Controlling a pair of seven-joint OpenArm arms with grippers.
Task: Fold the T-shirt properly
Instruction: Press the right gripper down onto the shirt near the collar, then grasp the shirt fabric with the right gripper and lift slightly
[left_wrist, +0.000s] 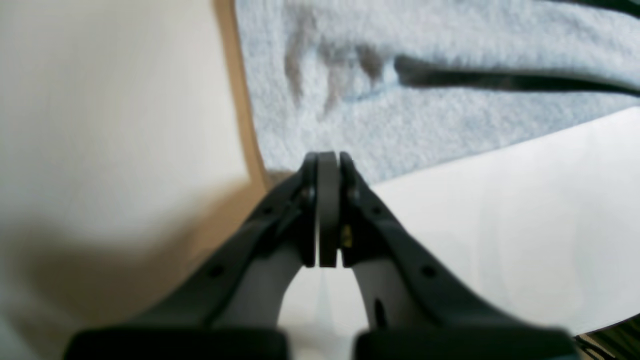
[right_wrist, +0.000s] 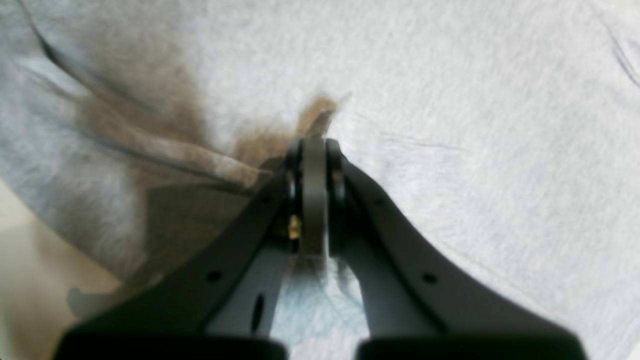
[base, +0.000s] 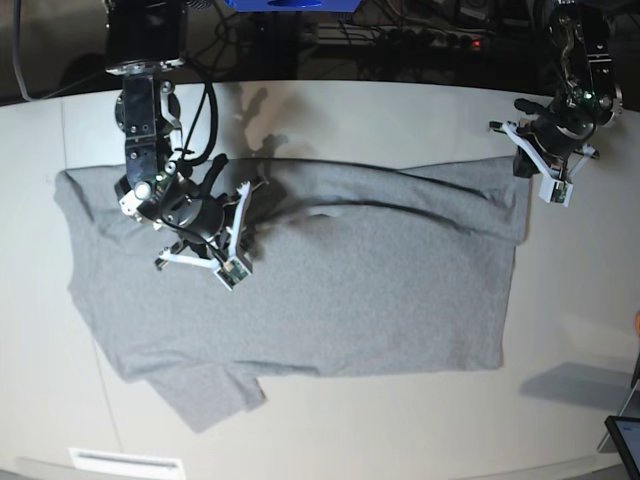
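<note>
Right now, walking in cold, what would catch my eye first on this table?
The big grey T-shirt spread flat across most of the pale table, one sleeve poking out at the near left. Then the two black arms: the right hand shut over the shirt's left part, and the left hand shut at the shirt's far right corner.

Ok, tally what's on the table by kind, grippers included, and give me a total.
T-shirt, light grey, spread flat: 1
Grippers, both shut: 2, the left gripper at the shirt's corner and the right gripper over the shirt
Total: 3
</note>
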